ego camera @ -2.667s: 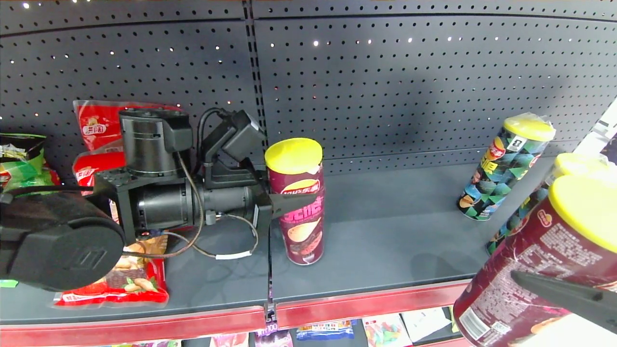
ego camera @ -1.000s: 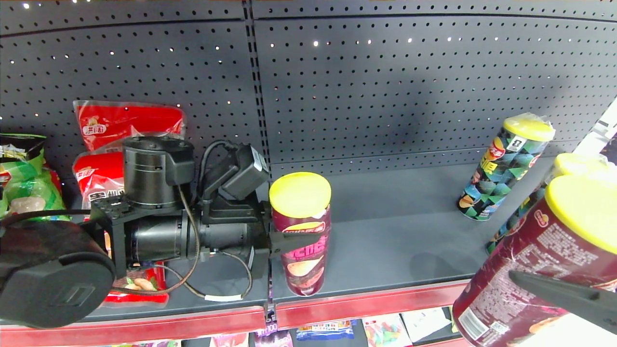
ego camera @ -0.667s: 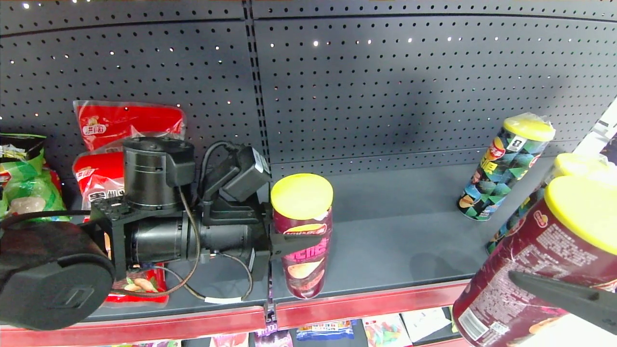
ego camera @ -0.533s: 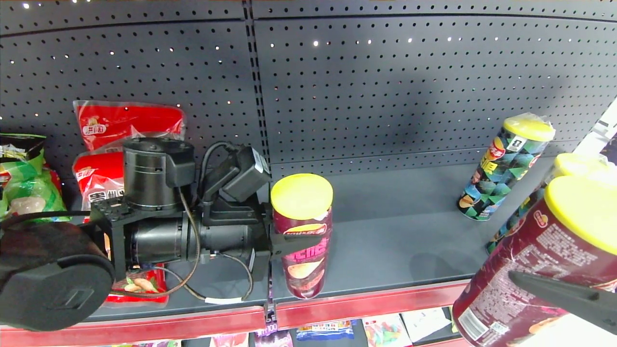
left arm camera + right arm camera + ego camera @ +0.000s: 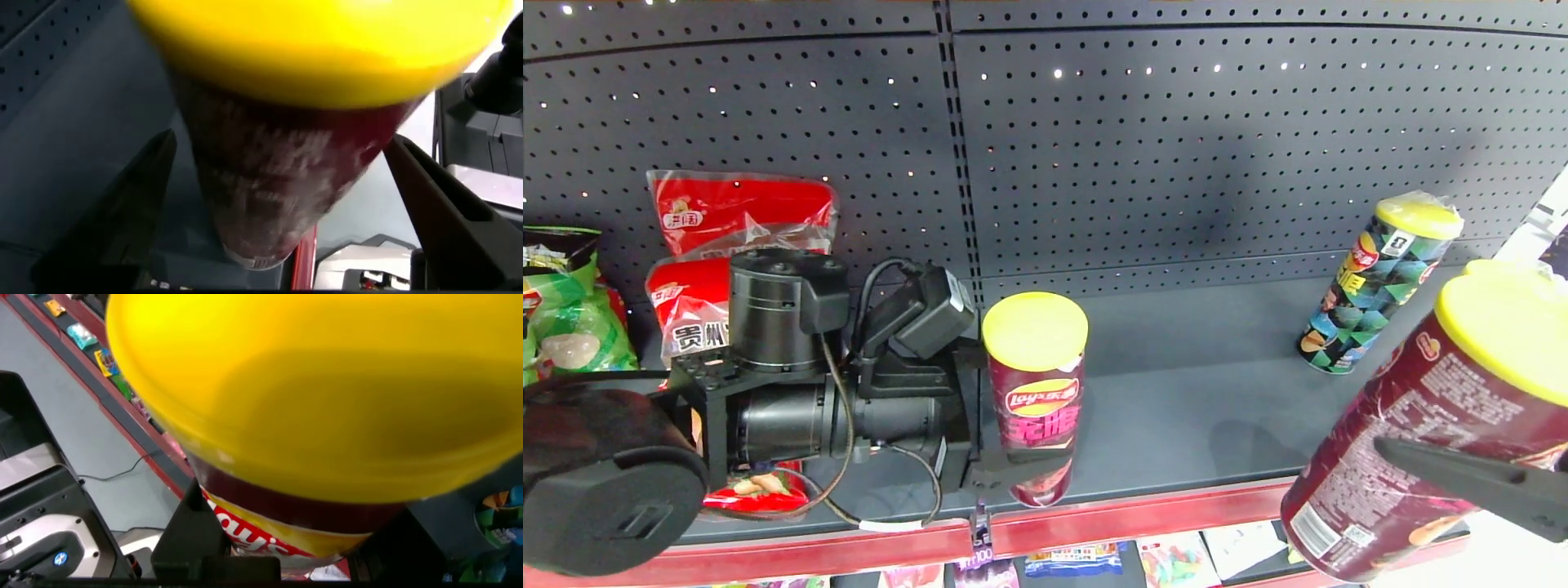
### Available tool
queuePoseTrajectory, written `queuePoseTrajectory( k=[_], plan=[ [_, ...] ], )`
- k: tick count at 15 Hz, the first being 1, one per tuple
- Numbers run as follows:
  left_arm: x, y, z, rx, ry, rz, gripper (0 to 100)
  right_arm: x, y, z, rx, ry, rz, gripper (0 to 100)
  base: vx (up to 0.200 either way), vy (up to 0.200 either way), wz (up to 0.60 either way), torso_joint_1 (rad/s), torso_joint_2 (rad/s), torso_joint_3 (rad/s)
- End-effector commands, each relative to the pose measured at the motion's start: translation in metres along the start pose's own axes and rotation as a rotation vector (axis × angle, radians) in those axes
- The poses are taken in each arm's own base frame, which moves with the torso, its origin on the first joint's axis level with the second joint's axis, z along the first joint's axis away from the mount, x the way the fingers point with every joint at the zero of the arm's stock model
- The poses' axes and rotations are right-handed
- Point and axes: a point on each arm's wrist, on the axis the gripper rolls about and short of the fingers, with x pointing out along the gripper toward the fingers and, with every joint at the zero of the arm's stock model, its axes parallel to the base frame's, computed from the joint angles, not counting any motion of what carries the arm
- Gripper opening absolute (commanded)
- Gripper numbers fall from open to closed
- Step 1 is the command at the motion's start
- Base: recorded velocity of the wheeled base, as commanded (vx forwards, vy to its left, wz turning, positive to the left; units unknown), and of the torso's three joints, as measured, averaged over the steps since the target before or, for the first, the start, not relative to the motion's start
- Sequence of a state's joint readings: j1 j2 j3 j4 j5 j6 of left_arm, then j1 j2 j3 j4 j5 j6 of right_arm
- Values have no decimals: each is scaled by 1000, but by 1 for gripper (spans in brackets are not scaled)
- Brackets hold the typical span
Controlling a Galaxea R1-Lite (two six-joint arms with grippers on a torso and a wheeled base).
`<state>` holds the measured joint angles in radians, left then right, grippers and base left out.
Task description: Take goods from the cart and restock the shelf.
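Maroon chip can (image 5: 1036,392) with a yellow lid stands upright on the grey shelf (image 5: 1192,408). It is low in the middle of the head view, close to the shelf's red front lip (image 5: 1160,513). The left pincer (image 5: 1037,459) reaches in from the left of the frame and straddles the lower part of this can. In the left wrist view its two dark fingers (image 5: 122,220) stand spread on either side of the can, with a gap showing on each side, so it is not squeezing it.

At the lower right of the head view, the right pincer (image 5: 1401,441) pinches a second maroon can (image 5: 1429,408). This one is off the shelf and in front of the red lip. It is tilted, with its yellow lid toward the upper right of the frame and its base toward the lower left. One dark finger lies across its near side. In the right wrist view the fingers sit against both sides of the can, below the lid.

A patterned can (image 5: 1376,286) with a yellow lid is at the right of the shelf, near the pegboard back (image 5: 1176,163) and well apart from the can in the middle. Red snack bags (image 5: 739,208) and a green bag (image 5: 568,314) fill the left end of the shelf, partly behind the left arm.
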<state>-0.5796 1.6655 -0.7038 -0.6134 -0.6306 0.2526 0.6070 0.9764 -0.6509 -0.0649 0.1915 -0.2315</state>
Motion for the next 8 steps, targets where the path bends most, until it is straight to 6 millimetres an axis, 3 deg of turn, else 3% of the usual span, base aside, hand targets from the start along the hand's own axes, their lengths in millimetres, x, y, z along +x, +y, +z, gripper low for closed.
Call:
queuePoseTrajectory(
  k=[1,3,7,8],
  plan=[
    [-17,-5,-8,-17,13,25,100,28,-9,13,0,-4,0,0,0,0,0,0,0,0],
    [-35,-11,-17,-36,27,54,100,56,-16,19,11,-22,-4,0,0,0,0,0,0,0],
    [-87,-30,-40,-91,42,169,100,131,-33,33,31,-32,0,0,0,0,0,0,0,0],
    [-91,-32,-42,-93,42,180,100,138,-34,33,31,-35,-1,0,0,0,0,0,0,0]
  ],
)
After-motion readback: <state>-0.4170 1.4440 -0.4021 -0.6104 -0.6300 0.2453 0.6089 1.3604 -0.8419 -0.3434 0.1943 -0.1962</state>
